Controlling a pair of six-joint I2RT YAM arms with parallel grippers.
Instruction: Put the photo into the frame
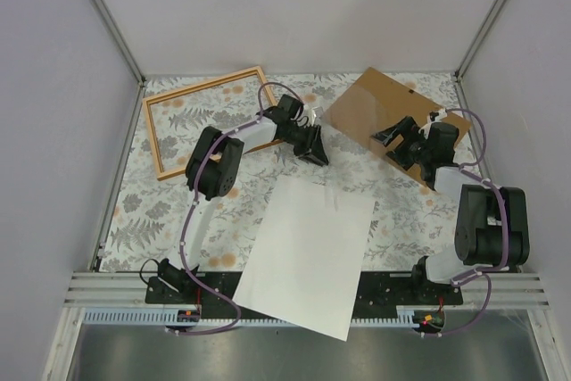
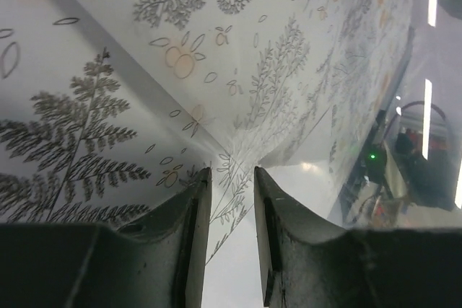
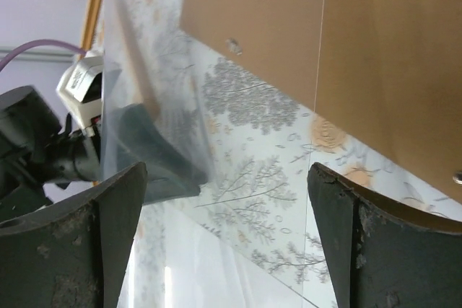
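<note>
The photo (image 1: 308,252) lies white side up on the patterned table, its near end hanging over the front rail. The wooden frame (image 1: 203,85) lies empty at the far left; a strip of it shows in the right wrist view (image 3: 92,1). My left gripper (image 1: 314,151) is just beyond the photo's far edge. Its jaws stand a narrow gap apart (image 2: 231,171), with creases of a clear sheet (image 1: 352,122) meeting at the fingertips. My right gripper (image 1: 393,142) is wide open and empty (image 3: 225,171), above the table beside the clear sheet (image 3: 216,106).
A brown backing board (image 1: 393,95) lies at the far right, partly under the right arm, and fills the top of the right wrist view (image 3: 289,34). Grey walls close the table on three sides. The arm bases and cables sit on the front rail (image 1: 107,287).
</note>
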